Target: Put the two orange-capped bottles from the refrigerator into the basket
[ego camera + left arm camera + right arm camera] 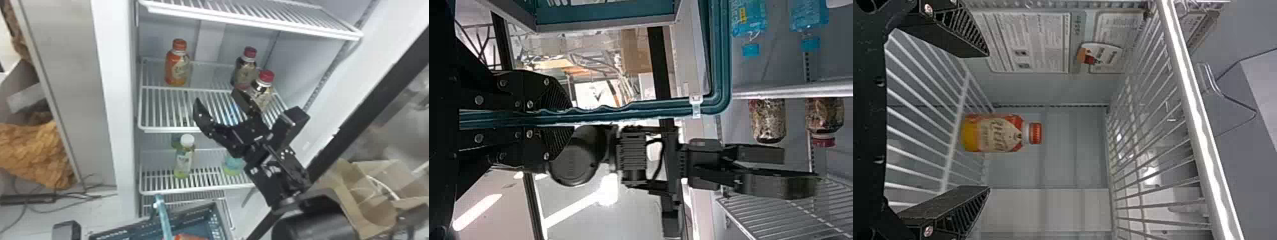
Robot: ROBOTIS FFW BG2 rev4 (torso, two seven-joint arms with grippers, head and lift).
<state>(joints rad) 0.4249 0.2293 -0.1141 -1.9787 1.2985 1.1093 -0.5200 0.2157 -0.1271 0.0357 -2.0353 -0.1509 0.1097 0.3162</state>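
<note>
Teal handle (164, 220) of the basket (220, 220) stands nearest, at the bottom edge of the head view; the left gripper (566, 117) is clamped on this handle, both fingers pressed against it. Inside the basket is an orange object (188, 237), cut off by the view edge; its type cannot be determined. Next in depth, the right gripper (215, 99) is set wide, with nothing between its fingers, at the refrigerator's opening. On the lower shelf (198, 191), a white-capped bottle (183, 161) stands upright on the left, with a blue-green bottle (233, 166) to its right. On the shelf above (169, 130), two red-capped bottles stand on the right, one (263, 92) nearer and one (245, 70) farther back. Toward the left rear of that same shelf, one orange-capped bottle (177, 68) stands upright; the right wrist view shows it ahead of the spread fingers, touching neither.
</note>
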